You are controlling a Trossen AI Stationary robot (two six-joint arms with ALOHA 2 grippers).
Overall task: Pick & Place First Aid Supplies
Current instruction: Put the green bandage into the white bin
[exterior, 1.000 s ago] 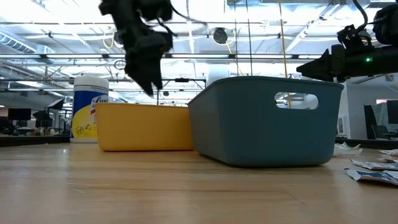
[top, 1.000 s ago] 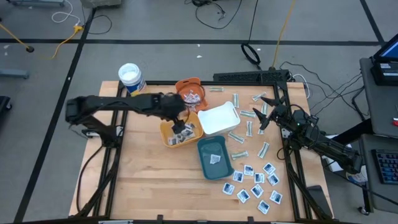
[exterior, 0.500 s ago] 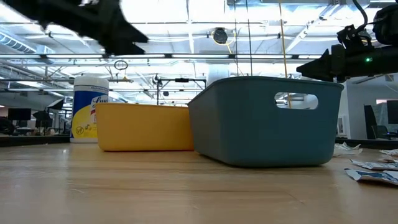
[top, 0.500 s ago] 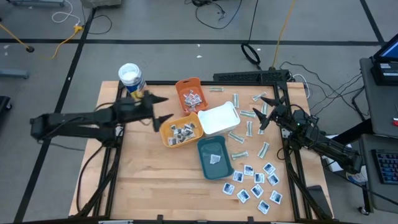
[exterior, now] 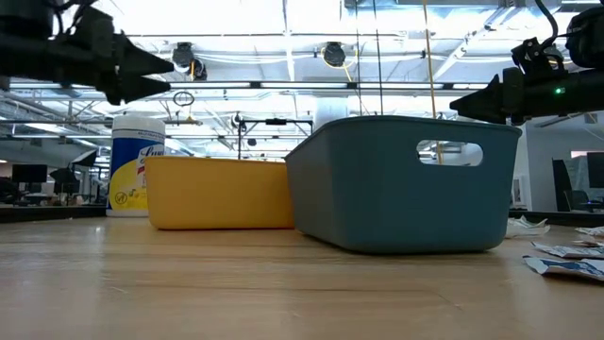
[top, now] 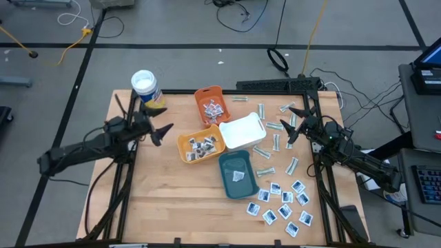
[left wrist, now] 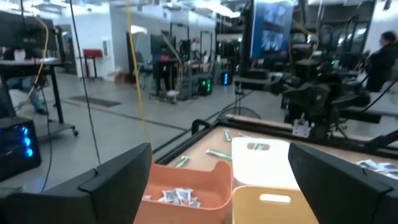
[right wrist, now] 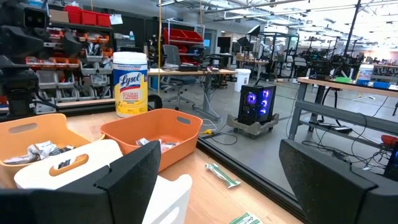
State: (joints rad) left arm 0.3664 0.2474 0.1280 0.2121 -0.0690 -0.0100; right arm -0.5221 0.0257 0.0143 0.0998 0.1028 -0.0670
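Nearest the lower edge of the high view, square white sachets [top: 282, 204] with blue print lie scattered on the bare desk [top: 165, 200] at lower right, loose and unsorted, likely stock not yet picked. Just above them sits the teal tray [top: 237, 174], holding what looks like a single packet. Mid-frame, the yellow-orange tray [top: 200, 145] carries a small heap of packets, and the white tray [top: 242, 131] touches its right side; the trays crowd together, probably so both arms can reach them. To the right of the white tray, narrow grey-green strips [top: 275, 142] lie scattered toward the desk's right edge. The left claw [top: 160, 131] hovers at centre-left, clear of the trays, fingers spread wide with nothing between them; it reads as parked between picks. The right claw [top: 297, 122] hangs over the strips at centre-right, equally wide and empty, well placed to drop onto one. Farther up, the orange tray [top: 211, 104] holds more sachets. At upper left, the white-lidded canister [top: 145, 87] stands upright near the desk's far edge, out of the way.
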